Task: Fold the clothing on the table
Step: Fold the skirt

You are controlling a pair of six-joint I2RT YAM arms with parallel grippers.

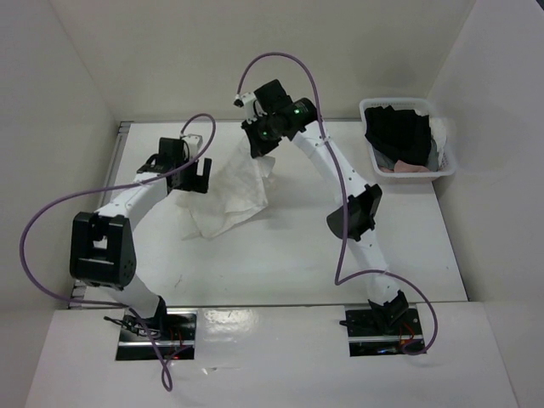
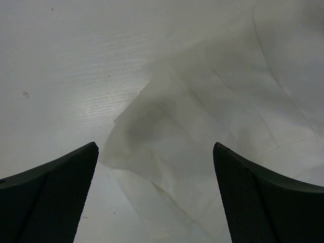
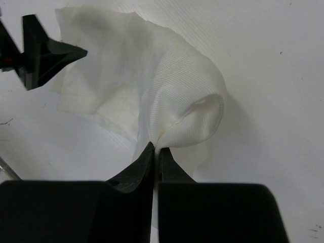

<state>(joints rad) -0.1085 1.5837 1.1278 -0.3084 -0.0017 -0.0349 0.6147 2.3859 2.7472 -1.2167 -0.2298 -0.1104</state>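
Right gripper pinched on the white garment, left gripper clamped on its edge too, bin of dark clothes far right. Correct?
Not quite. The left gripper is open, jaws wide apart over the white garment edge, clamping nothing; the left wrist view shows it. The rest holds: the right gripper is pinched on the garment, and the bin of dark clothes sits far right.

Plain white walls close in the scene: a back wall [image 1: 280, 51] at 12 o'clock, a left wall [image 1: 51, 127] at 9 o'clock and a right wall [image 1: 501, 170] at 3 o'clock. At 2 o'clock, near the right wall, stands a white plastic basket [image 1: 448, 163] holding a black garment [image 1: 398, 134] and a pink cloth [image 1: 406, 168]. At 6 o'clock lies a glossy white panel [image 1: 272, 348]. The light is even and the shadows are soft.
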